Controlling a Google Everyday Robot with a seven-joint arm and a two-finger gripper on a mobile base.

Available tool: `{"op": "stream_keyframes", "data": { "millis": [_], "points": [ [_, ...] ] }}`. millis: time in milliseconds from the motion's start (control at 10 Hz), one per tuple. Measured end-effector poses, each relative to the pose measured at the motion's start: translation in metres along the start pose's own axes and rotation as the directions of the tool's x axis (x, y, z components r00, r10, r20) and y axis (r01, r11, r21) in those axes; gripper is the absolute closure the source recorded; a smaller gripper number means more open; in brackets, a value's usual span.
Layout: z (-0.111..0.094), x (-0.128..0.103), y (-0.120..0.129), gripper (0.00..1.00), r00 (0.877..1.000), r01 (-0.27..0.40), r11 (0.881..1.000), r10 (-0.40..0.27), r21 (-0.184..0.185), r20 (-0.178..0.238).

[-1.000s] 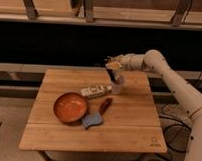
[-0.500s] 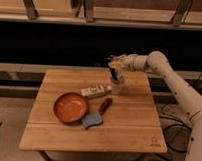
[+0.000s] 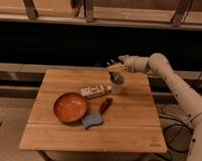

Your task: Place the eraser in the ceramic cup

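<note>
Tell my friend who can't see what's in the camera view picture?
A white robot arm reaches from the right, its end effector just above a small pale cup near the back of a wooden table. Also on the table are a white bottle lying down, an orange bowl and a blue pad.

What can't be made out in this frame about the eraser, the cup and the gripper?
- Eraser: not identifiable in the camera view; the gripper, directly above the ceramic cup, may hide it.
- Cup interior: too small and dim to tell what's inside.
- White bottle: label too small to read.
- Arm: cut off by the right edge.
</note>
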Motion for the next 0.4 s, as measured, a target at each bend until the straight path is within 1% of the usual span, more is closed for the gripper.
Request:
{"op": "stream_keyframes", "data": {
  "millis": [400],
  "points": [
    [-0.0015, 0.0013, 0.0023, 0.2, 1.0, -0.015, 1.0, 0.015, -0.001, 0.006]
  ]
}}
